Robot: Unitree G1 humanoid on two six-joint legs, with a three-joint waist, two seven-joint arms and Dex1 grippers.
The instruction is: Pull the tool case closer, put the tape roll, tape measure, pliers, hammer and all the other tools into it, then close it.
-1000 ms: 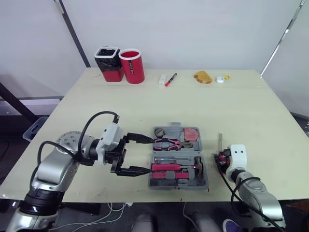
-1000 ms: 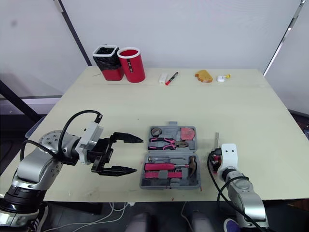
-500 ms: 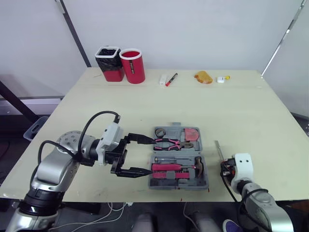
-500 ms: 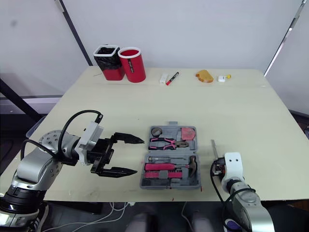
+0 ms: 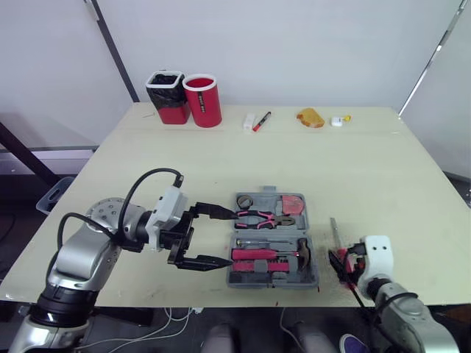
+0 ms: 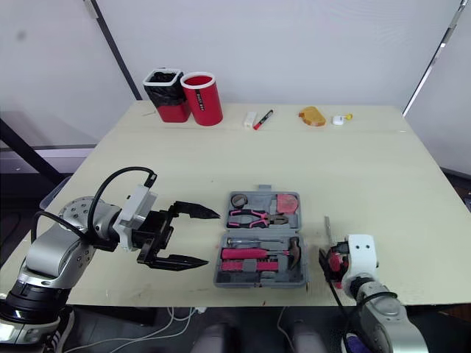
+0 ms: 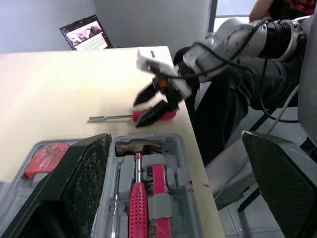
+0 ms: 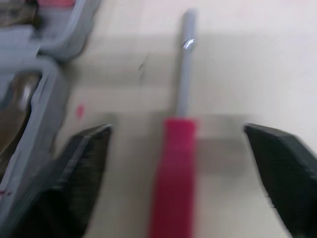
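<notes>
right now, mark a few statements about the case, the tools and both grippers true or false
1. The tool case lies open. True.
2. The hammer lies outside the case. False: the hammer sits in the case.
3. The right gripper is open, its fingers on either side of the screwdriver. True.
4. The left gripper is shut on the pliers. False: it is open and holds nothing, at the case's left side; the pliers lie inside.

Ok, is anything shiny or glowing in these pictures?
Right wrist view: a small bright glint sits on the metal shaft of the screwdriver. Left wrist view: the screen of the laptop glows at the far end. Left eye view: the table is evenly lit, with no glare.
</notes>
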